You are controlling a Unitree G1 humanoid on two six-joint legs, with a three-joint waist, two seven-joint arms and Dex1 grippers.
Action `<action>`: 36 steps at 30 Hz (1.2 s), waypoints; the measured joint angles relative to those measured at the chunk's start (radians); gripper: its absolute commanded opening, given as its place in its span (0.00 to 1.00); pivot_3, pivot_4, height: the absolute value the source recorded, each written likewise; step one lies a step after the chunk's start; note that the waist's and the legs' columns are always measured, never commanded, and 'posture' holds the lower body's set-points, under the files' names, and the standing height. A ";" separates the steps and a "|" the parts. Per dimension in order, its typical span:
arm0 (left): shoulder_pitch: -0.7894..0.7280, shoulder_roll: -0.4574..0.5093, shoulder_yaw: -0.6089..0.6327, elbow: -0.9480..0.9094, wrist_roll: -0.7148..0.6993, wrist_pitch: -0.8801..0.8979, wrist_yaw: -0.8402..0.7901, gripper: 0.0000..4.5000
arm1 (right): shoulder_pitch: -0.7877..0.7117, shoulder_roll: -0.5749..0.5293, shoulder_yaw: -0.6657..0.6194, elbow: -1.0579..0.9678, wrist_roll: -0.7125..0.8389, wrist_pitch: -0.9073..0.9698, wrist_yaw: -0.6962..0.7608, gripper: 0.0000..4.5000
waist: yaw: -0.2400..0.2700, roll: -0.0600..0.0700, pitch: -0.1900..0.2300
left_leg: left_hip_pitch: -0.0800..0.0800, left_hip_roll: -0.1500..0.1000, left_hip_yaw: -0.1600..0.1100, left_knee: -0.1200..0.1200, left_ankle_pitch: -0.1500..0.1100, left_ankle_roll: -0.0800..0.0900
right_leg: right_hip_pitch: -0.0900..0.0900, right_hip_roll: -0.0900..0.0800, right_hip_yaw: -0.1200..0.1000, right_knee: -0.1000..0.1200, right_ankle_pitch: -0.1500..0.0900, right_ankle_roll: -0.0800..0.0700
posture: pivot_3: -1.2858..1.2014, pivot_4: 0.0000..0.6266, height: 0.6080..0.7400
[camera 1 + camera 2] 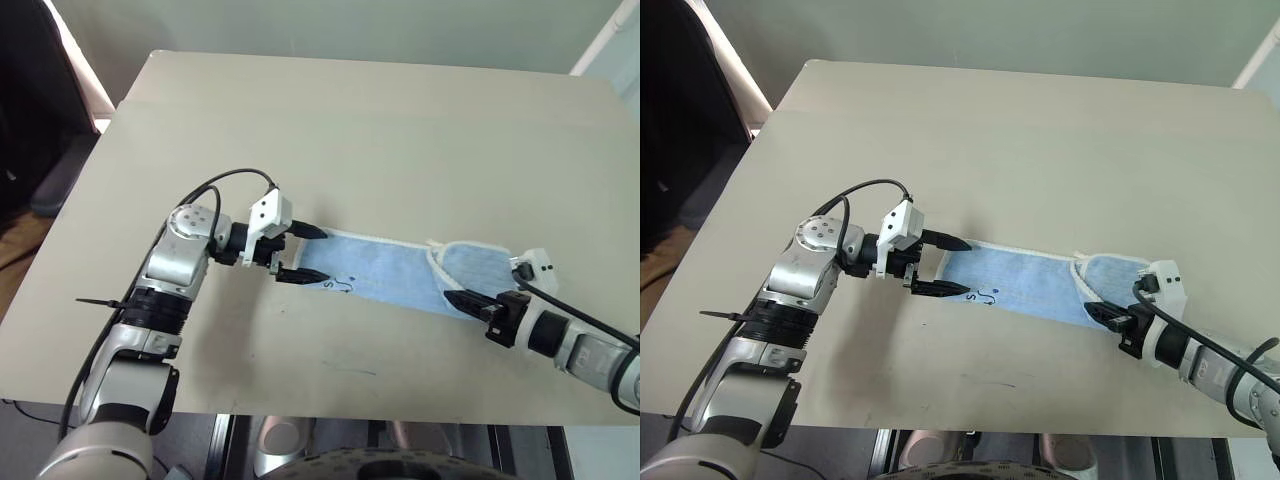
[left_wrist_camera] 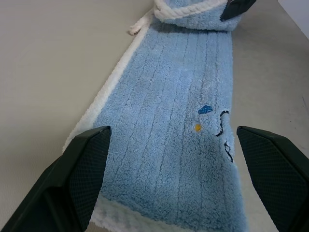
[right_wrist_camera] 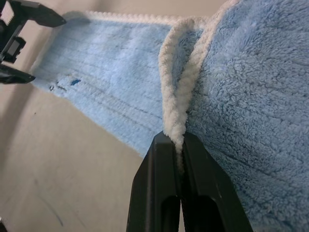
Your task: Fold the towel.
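Right wrist view: your right gripper [image 3: 181, 145] pinches the white edging of the towel [image 1: 400, 275], its end turned back. Towel lies as a long strip on the table [image 1: 350, 130]. Your left gripper [image 1: 300, 252] is spread wide, straddling the strip's other end.

The towel's [image 1: 400, 272] printed mark [image 1: 338, 284] is too small to read in the left eye view. Right arm [image 1: 600, 362] cut off at the lower right edge. Towel's near hem [image 2: 145, 223] cropped at the left wrist view's bottom.

Fluffy ribbed terry-cloth towel [image 1: 390, 275] lies on a smooth matt table [image 1: 400, 130]
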 measured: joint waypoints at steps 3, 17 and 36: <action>0.000 0.000 0.000 0.000 0.000 -0.001 0.000 1.00 | 0.023 0.000 -0.026 -0.009 0.018 -0.002 -0.001 0.00 | 0.000 0.000 0.000 | 0.000 0.000 0.000 0.000 0.000 0.000 | 0.000 0.000 0.000 0.000 0.000 0.000 | 0.52 0.24 1.00; -0.016 -0.009 0.000 0.026 0.001 -0.019 -0.001 1.00 | 0.172 0.033 -0.269 0.047 0.005 -0.042 -0.002 0.00 | 0.007 0.000 0.000 | -0.001 0.000 0.000 -0.002 0.000 0.000 | 0.000 0.000 0.000 -0.001 -0.001 -0.001 | 0.52 0.24 1.00; -0.034 -0.038 -0.002 0.066 0.003 -0.052 -0.006 1.00 | 0.380 0.094 -0.635 0.047 0.132 -0.082 0.030 0.00 | -0.001 0.000 0.000 | 0.000 0.000 0.000 -0.002 -0.001 0.000 | 0.000 0.001 0.001 -0.001 -0.006 -0.006 | 0.52 0.24 1.00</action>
